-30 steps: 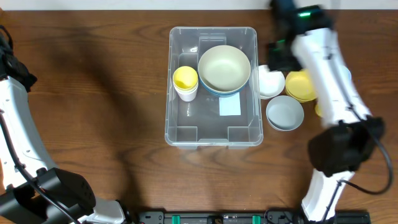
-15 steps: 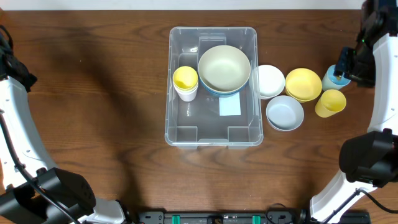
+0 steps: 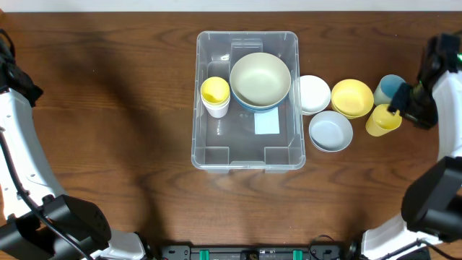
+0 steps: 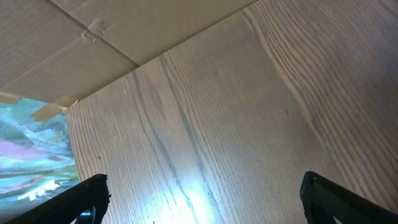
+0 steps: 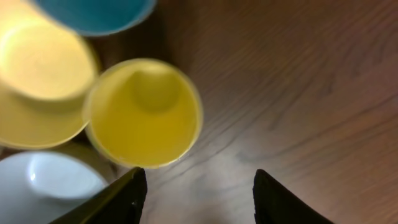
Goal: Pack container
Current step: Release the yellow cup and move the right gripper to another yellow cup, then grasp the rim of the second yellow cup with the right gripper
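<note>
container point(image 3: 245, 146) sits mid-table, partly filled; my right gripper point(image 5: 198, 190) hangs jaws apart and off-centre beside the yellow cup point(image 5: 144, 113), so closing from here i risk clipping its rim and toppling it.

The table point(image 3: 108, 108) is viewed straight down from overhead, the container point(image 3: 245, 144) centred. Bare wood is framed closely by the left wrist view. The yellow cup point(image 5: 144, 115), framed closely by the right wrist view, is shared with overhead.

wooden table point(image 3: 108, 144), white bowl point(image 3: 314, 94), yellow bowl point(image 3: 351, 97), grey bowl point(image 3: 330, 131), blue cup point(image 3: 390, 87), yellow cup point(image 3: 381, 120)
</note>
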